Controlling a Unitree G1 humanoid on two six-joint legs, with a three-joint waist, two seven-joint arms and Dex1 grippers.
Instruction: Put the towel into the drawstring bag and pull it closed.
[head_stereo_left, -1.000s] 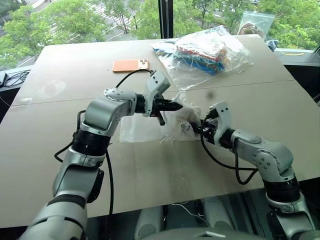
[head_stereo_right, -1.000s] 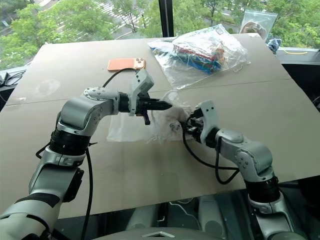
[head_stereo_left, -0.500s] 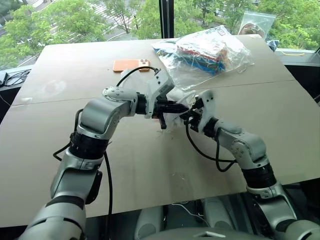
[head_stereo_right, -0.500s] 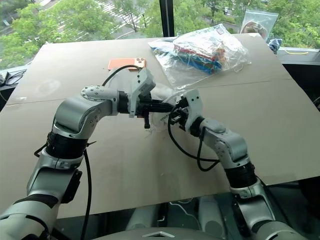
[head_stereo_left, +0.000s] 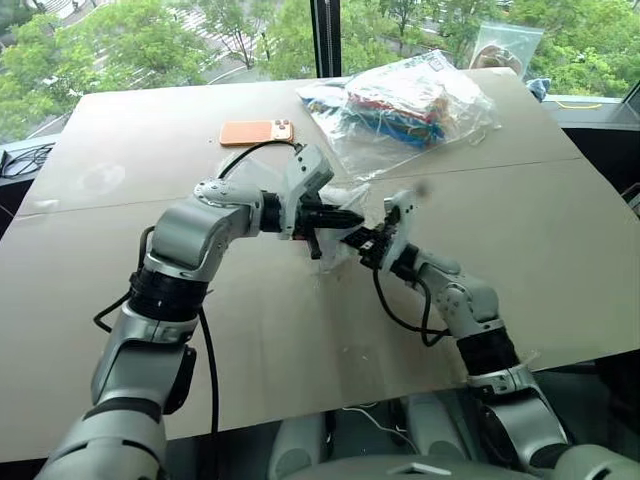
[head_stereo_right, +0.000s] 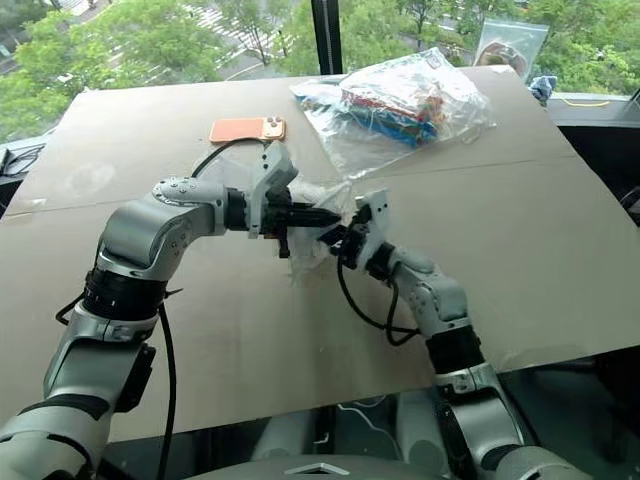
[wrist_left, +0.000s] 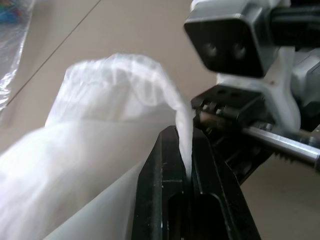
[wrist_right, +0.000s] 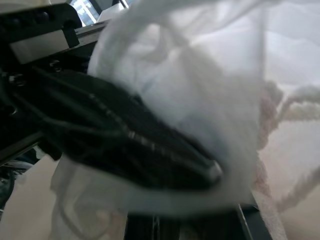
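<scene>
One counter (head_stereo_left: 150, 330), tan, carries everything. At its 12 o'clock edge lies one orange phone (head_stereo_left: 259, 131); toward 1 o'clock lies one clear plastic bag (head_stereo_left: 405, 105) packed with colourful items, and beyond it, near 2 o'clock, one smaller clear zip bag (head_stereo_left: 505, 45) stands against the window. A black cable (head_stereo_left: 245, 155) loops from the left arm, passing between the phone and the drawstring bag.

One drawstring bag (head_stereo_left: 340, 215), white and semi-translucent, is bunched at the counter's centre between the two end effectors, which meet over it and hide much of it. What it contains cannot be told through the gathered fabric.

The left end effector (wrist_left: 184, 172) is clamped tight on a fold of the bag fabric, which rises as a thin strip from between its black fingers (wrist_left: 157, 170). The right end effector (head_stereo_left: 362, 240), at 4 o'clock of the left one, is nearly closed and buried in the bag fabric; what it pinches cannot be told.
</scene>
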